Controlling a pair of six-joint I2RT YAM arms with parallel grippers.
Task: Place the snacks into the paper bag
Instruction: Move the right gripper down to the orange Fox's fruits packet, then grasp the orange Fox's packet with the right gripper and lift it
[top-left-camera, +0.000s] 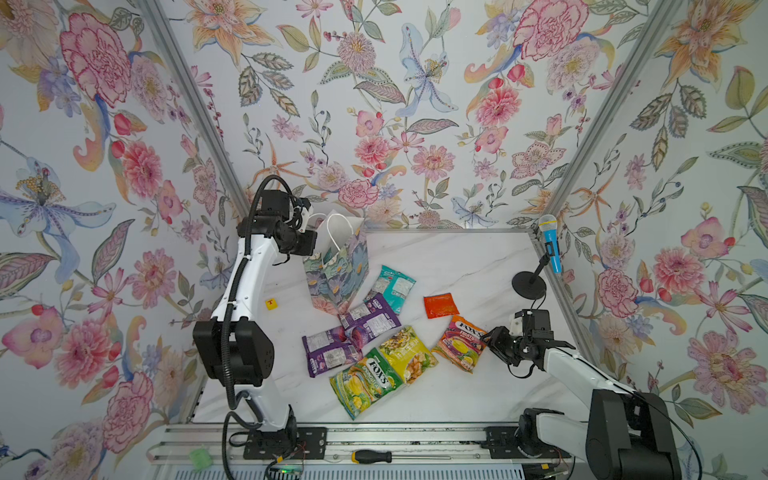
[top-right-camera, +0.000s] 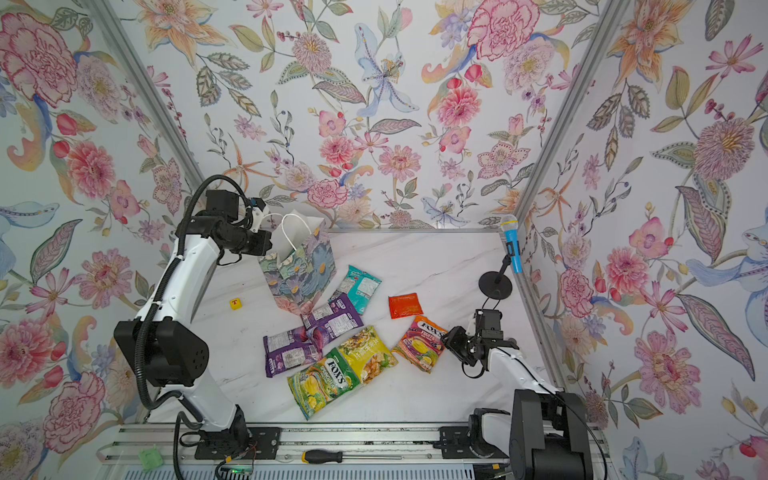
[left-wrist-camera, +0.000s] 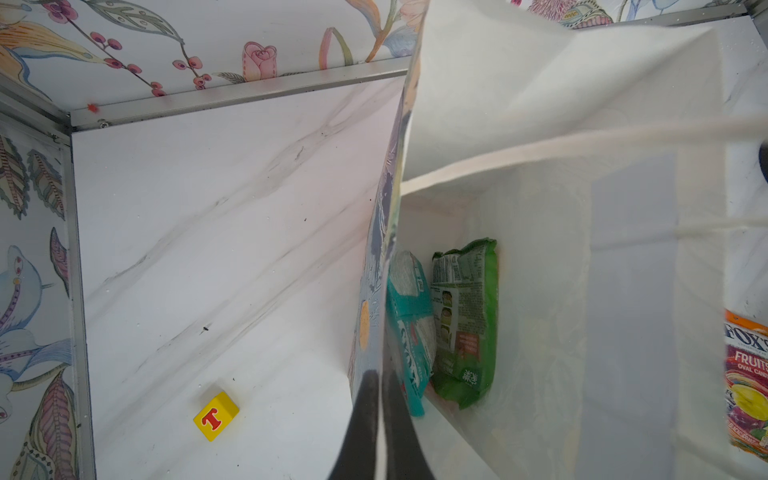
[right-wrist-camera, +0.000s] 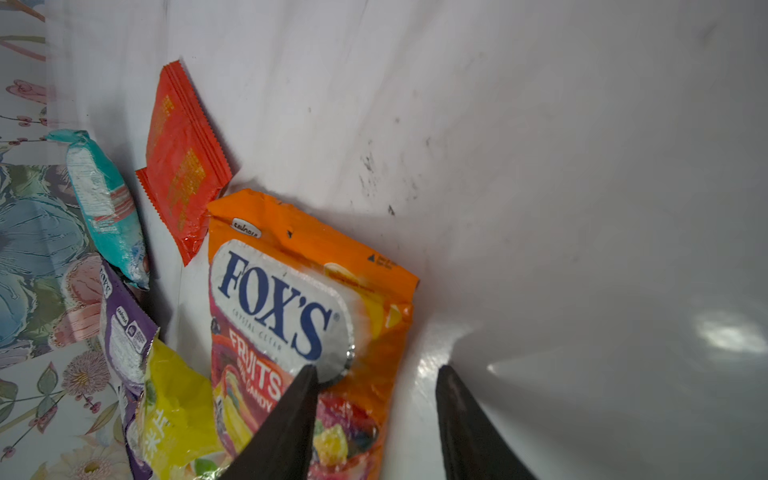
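The paper bag (top-left-camera: 338, 270) stands upright at the back left of the marble table. My left gripper (left-wrist-camera: 380, 374) is shut on its near wall, one finger inside and one outside. Inside the bag (left-wrist-camera: 540, 124) lie a teal pouch (left-wrist-camera: 409, 316) and a green pouch (left-wrist-camera: 465, 316). Several snacks lie on the table: teal (top-left-camera: 392, 289), two purple (top-left-camera: 370, 318), green FOX'S (top-left-camera: 368, 382), yellow (top-left-camera: 409, 353) and an orange-red packet (top-left-camera: 441, 305). My right gripper (right-wrist-camera: 376, 368) is open, straddling the right edge of the orange FOX'S pouch (right-wrist-camera: 299, 299), one finger above it and one above the table.
A yellow cube with a red T (top-left-camera: 271, 304) sits left of the bag. A blue microphone (top-left-camera: 549, 243) on a black stand (top-left-camera: 528, 284) is at the back right corner. A screwdriver (top-left-camera: 372, 456) lies on the front rail.
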